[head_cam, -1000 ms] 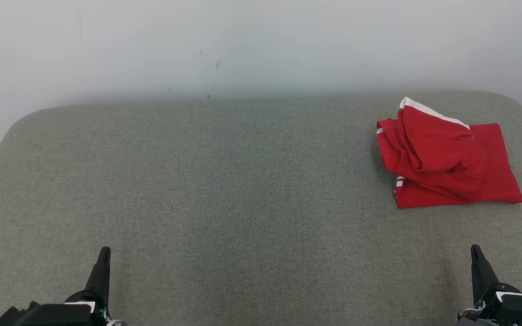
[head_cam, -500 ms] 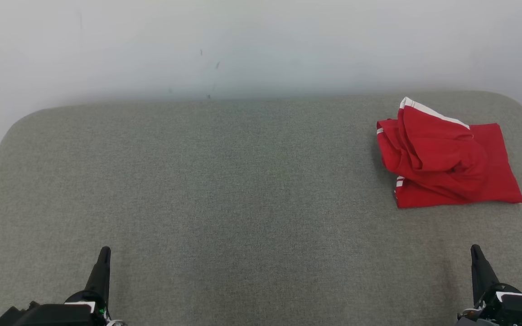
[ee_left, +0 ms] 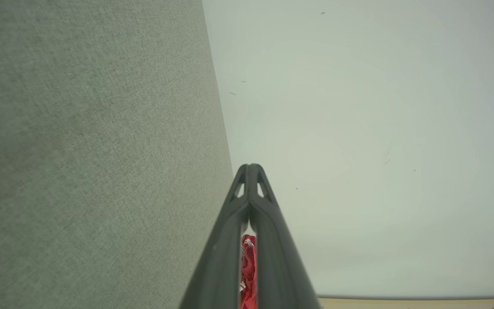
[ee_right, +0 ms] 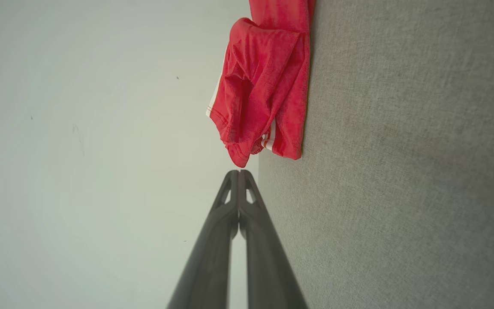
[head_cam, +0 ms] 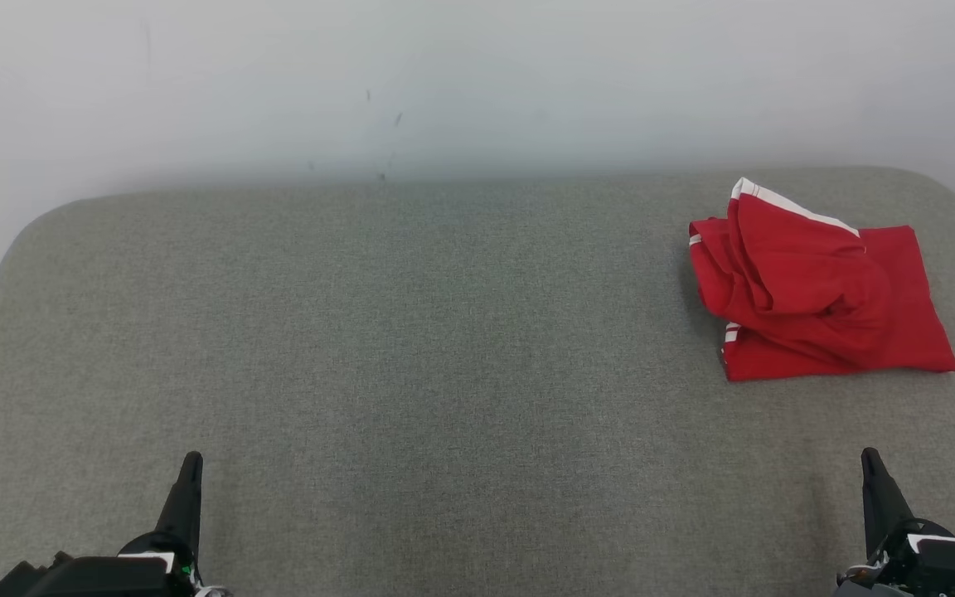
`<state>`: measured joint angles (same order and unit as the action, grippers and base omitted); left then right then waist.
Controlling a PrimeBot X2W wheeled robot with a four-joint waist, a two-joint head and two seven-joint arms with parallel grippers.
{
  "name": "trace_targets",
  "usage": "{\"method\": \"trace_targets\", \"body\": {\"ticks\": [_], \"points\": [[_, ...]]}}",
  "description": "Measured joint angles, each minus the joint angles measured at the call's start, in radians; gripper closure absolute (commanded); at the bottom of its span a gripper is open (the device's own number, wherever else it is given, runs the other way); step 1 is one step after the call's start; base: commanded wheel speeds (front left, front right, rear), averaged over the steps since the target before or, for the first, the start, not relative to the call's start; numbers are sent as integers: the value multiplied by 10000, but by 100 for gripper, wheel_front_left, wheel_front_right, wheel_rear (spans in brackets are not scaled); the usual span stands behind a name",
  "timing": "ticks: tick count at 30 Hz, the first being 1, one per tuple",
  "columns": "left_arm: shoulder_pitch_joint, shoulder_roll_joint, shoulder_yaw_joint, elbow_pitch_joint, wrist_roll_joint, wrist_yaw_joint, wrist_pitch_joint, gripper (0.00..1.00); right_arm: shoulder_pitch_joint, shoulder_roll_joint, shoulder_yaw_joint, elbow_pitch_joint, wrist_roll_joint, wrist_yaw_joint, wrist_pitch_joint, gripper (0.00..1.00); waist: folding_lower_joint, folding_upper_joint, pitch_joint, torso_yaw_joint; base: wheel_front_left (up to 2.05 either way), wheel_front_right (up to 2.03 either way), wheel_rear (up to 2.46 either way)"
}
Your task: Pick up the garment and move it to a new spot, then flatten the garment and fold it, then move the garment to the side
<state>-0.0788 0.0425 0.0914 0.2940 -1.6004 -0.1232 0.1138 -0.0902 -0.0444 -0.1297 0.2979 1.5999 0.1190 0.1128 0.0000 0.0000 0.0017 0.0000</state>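
Nothing has moved since the earlier pictures: both arms and the cloth sit as they did.

Head view: the red garment (head_cam: 817,290) lies folded on the far right part of the grey fabric worktop (head_cam: 444,348), near its rounded far right corner. Its long axis runs roughly left to right, slanting toward the near right. A flat lower layer carries a bunched upper fold, whose white-striped hem peaks at the far left, toward the wall (head_cam: 444,83). Open worktop stretches to the garment's left and in front of it. The left gripper (head_cam: 190,464) stands at the lower left and the right gripper (head_cam: 869,460) at the lower right, well apart from the garment.

Left wrist view: the left gripper (ee_left: 250,169) is closed, tips touching and holding nothing. A strip of garment (ee_left: 248,262) shows through the slit between the fingers, far off.

Right wrist view: the right gripper (ee_right: 239,174) is likewise closed and empty. The garment (ee_right: 264,94) lies ahead of its tips, apart from them, its crumpled end nearest.
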Motion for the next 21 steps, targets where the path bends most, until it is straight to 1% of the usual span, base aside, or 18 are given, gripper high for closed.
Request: {"method": "trace_targets", "body": {"ticks": [21], "points": [[-1,0,0,6,0,0,0,100,0,0,0,2,0,2,0,100,0,0,0,0,0,0,0]]}}
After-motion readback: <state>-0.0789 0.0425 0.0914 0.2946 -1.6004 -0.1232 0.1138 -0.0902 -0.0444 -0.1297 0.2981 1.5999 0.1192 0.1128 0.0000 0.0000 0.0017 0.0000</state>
